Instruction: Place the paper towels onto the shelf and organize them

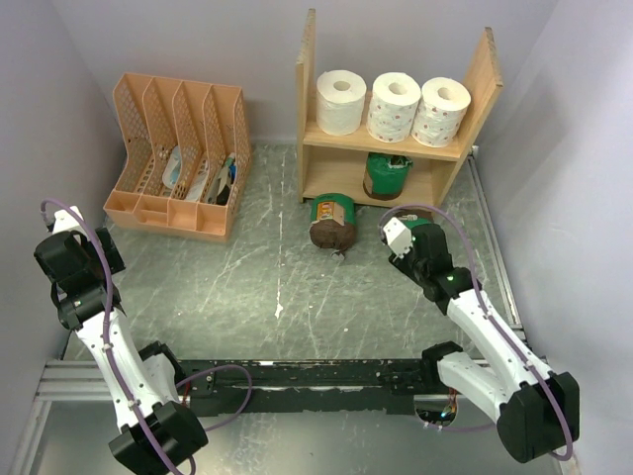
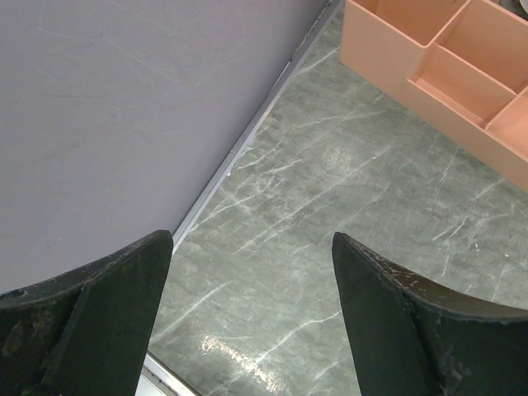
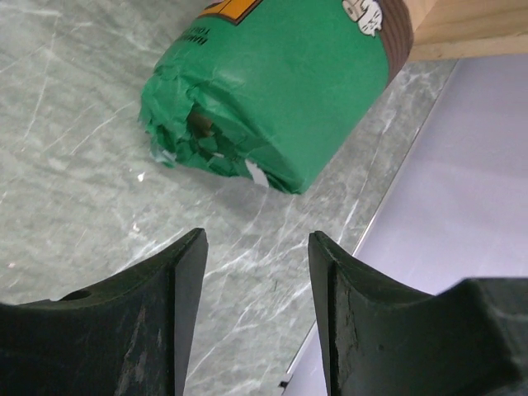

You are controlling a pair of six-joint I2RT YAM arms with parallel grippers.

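Note:
The wooden shelf (image 1: 315, 139) stands at the back. Three white rolls (image 1: 394, 106) stand in a row on its upper board. One green roll (image 1: 388, 175) stands on the lower board. A green, brown-ended roll (image 1: 331, 220) lies on the table in front of the shelf. A third green roll (image 3: 272, 91) lies on its side just ahead of my right gripper (image 3: 256, 235), its crumpled end facing it; in the top view it (image 1: 427, 228) is mostly hidden under the right gripper (image 1: 406, 233), which is open and empty. My left gripper (image 2: 252, 247) is open and empty at the far left (image 1: 69, 247).
An orange slotted file organizer (image 1: 178, 158) with papers stands at back left and shows in the left wrist view (image 2: 437, 66). Walls close in on the left (image 2: 124, 99) and right (image 3: 462, 206). The shelf's foot (image 3: 462, 33) is just beyond the lying green roll.

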